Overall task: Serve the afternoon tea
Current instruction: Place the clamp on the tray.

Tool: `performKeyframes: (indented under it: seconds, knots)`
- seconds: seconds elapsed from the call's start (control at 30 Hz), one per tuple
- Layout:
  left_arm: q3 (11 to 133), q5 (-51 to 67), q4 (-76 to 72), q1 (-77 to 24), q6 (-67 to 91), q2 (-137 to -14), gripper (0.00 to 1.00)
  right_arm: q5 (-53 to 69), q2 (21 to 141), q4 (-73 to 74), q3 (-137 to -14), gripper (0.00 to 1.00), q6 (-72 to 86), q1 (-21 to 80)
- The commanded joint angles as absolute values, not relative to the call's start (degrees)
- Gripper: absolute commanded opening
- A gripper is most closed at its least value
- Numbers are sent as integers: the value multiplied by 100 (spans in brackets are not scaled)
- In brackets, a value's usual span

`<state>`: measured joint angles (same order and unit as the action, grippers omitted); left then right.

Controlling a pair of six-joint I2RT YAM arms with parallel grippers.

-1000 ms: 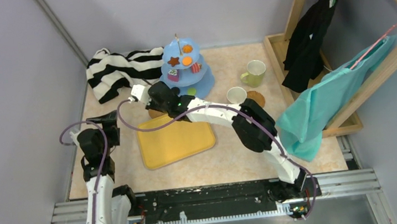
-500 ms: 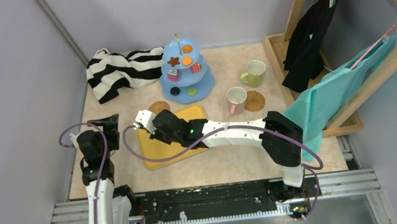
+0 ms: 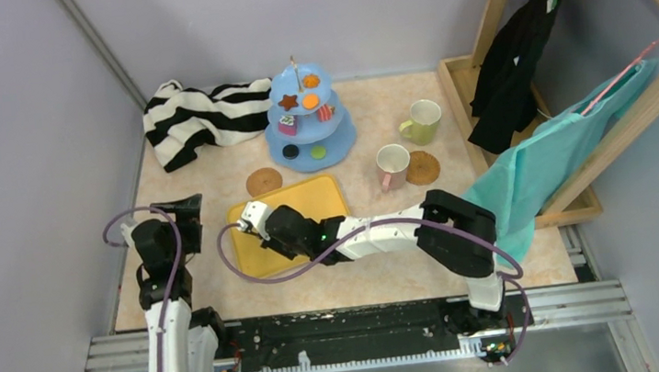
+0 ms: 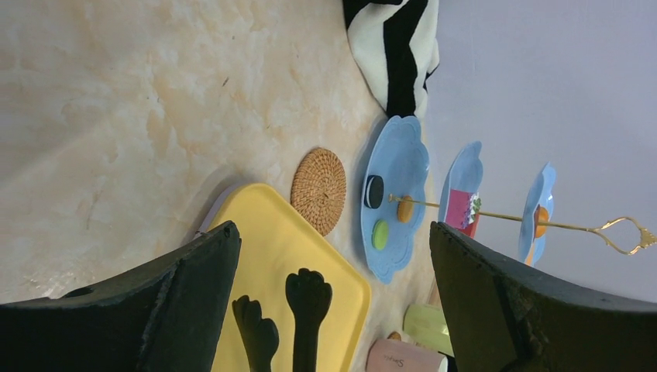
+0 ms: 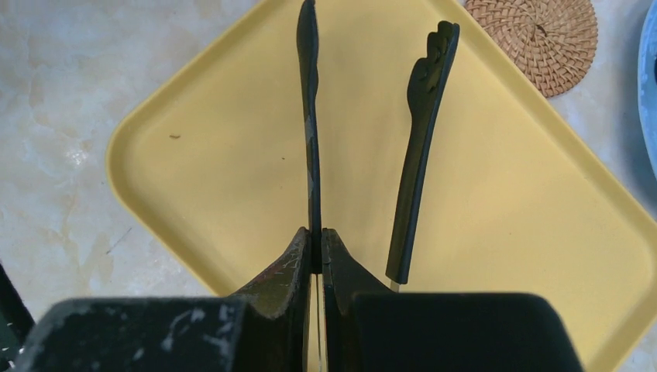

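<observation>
The right claw [image 5: 316, 252] is clamped on one arm of a pair of black tongs [image 5: 414, 170]. The other arm splays free beside it, and both scalloped tips hang over the yellow tray [image 5: 503, 194]. The left claw [image 4: 333, 232] stands wide apart with nothing in it, at the left side of the bench [image 3: 318, 284].

The tea things lie beyond the tray. The light-blue three-tier stand [image 3: 339, 134] is at the back with toy cookies [image 4: 373, 191] on its tiers, and one wicker coaster [image 5: 534, 35] sits just off the tray's far corner. To the right, the pink-handled cup [image 3: 392, 163] is beside a second coaster [image 3: 423, 168], with the yellow-green cup [image 3: 422, 121] farther back.

The tongs look thin, stiff and springy. With only one arm gripped they probably cannot pinch, so they likely need a hold across both arms near the hinge.

The cookies look small, hard and light — likely to skid out of the tips unless taken squarely across their flat faces. The cups seem light and rigid, best taken by the rim or handle. The coasters lie flat and thin, so an edge is the only purchase. The stand looks top-heavy — its central rod is the safest hold.
</observation>
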<state>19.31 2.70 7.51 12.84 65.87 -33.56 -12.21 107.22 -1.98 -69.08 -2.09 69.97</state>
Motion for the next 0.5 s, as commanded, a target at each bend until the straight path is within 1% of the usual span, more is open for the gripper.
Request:
performKeyframes:
  seconds: [0.0, 0.1, 0.17, 0.3, 0.47]
  knots:
    - [1784, 381, 568, 1247, 6508, -3287, 96, -1315, 10838, -739, -6993, 13, 40, 7014]
    - [1722, 395, 520, 1239, 6515, -3291, 96, -1331, 10887, -756, -6985, 21, 102, 7014]
    - [1714, 395, 508, 1237, 6507, -3296, 96, -1335, 10906, -743, -6999, 24, 114, 7014]
    - [1714, 411, 508, 1229, 6491, -3287, 96, -1354, 10761, -666, -7022, 29, 142, 7020]
    - [1731, 404, 471, 1210, 6450, -3299, 95, -1772, 10157, -614, -6859, 34, 194, 7018]
